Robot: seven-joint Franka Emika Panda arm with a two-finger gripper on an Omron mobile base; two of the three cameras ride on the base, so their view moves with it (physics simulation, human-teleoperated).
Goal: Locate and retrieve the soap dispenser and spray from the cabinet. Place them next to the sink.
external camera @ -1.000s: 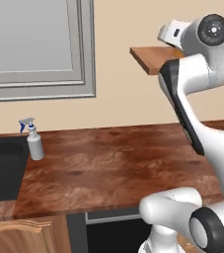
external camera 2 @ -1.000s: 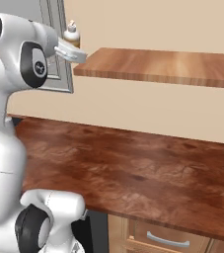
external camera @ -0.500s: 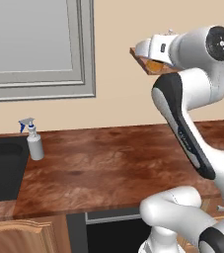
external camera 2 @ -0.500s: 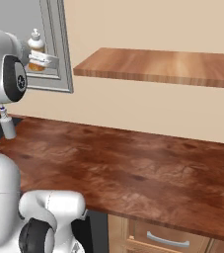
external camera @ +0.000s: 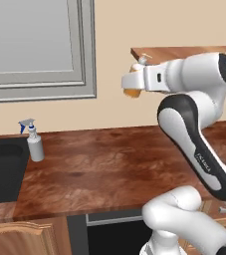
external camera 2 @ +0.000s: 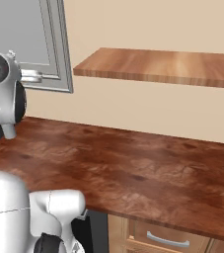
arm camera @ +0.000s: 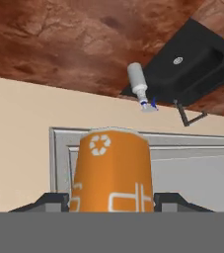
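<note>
The white arm rises from its base, bends at a dark elbow joint and reaches out level to the left, high above the bench. Its claw [external camera: 133, 85] is closed on the soap dispenser [external camera: 134, 89], one dark finger on each side of the orange body [arm camera: 111, 173].

- The soap dispenser [external camera: 134, 91] is a small amber-orange bottle with a white pump top. It is held in the air, just beside the left end of the cabinet — high above the countertop. In the hand view its orange body [arm camera: 111, 173] carries a white recycling mark.
- The spray [external camera: 34, 142] is a grey bottle with a blue trigger. It stands upright on the countertop, just beside the sink.
- The cabinet [external camera 2: 163, 66] is a thin reddish-brown shelf board on the wall.
- The sink [arm camera: 192, 66] is black — a silver drain ring shows in one basin.
</note>
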